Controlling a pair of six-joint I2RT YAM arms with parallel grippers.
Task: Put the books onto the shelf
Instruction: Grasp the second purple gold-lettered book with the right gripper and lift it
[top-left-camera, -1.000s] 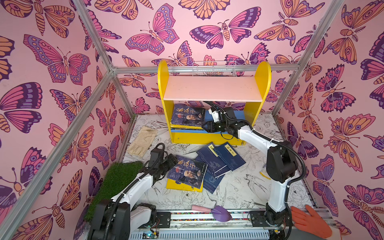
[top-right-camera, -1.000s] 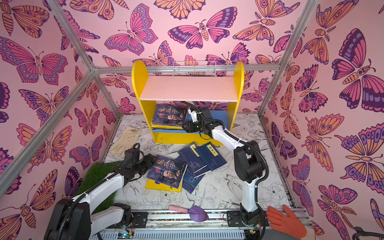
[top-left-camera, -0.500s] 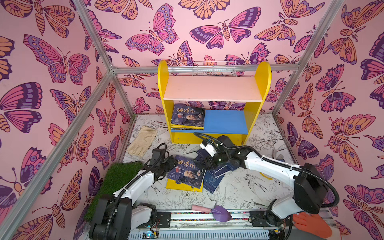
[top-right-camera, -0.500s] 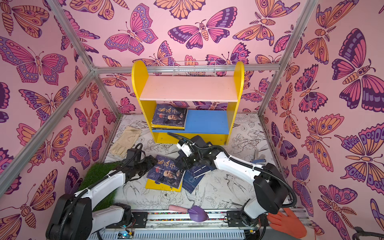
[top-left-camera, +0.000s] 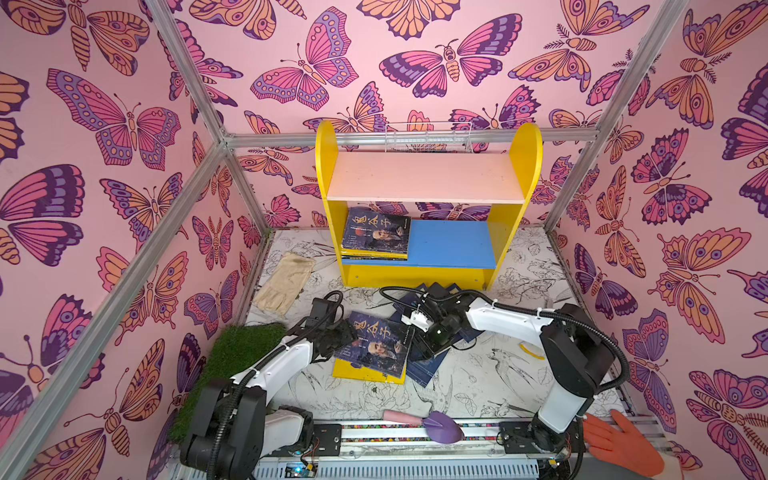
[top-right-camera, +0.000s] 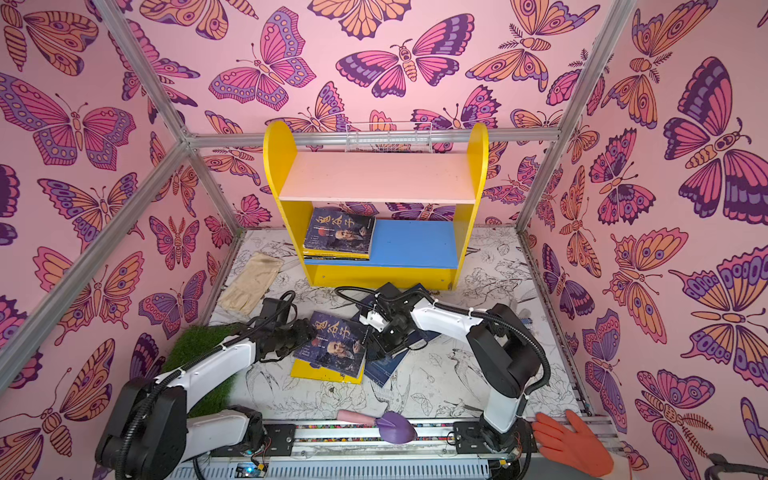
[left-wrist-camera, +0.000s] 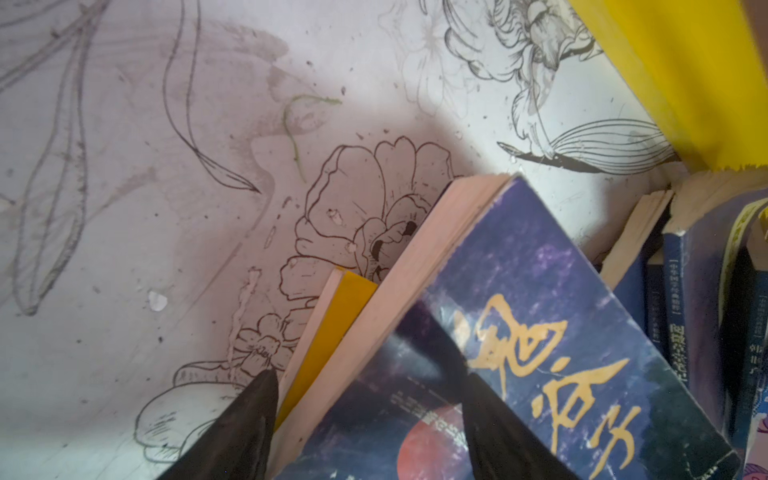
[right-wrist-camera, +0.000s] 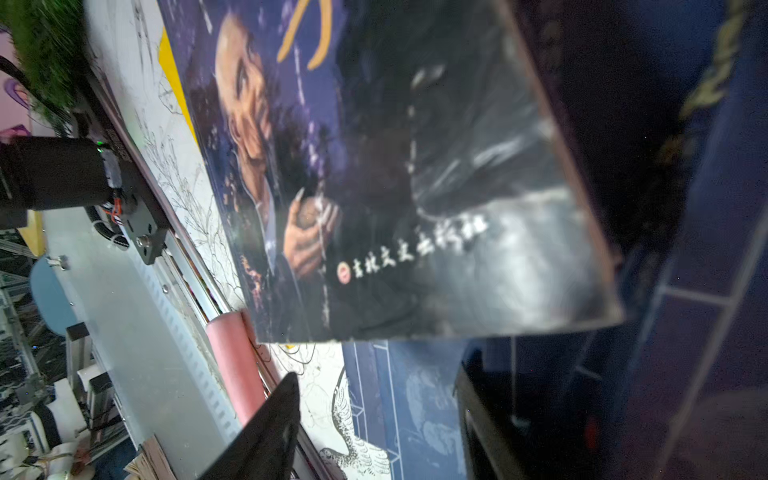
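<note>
A small stack of books (top-left-camera: 376, 237) lies on the shelf (top-left-camera: 451, 245) while most wait on the counter (top-left-camera: 490, 374), where the left fingers (left-wrist-camera: 245, 424) stand apart astride an edge of the portrait book (top-left-camera: 376, 347), seemingly not yet pinching, and the right fingers (right-wrist-camera: 274, 415) gape empty beside it.
</note>
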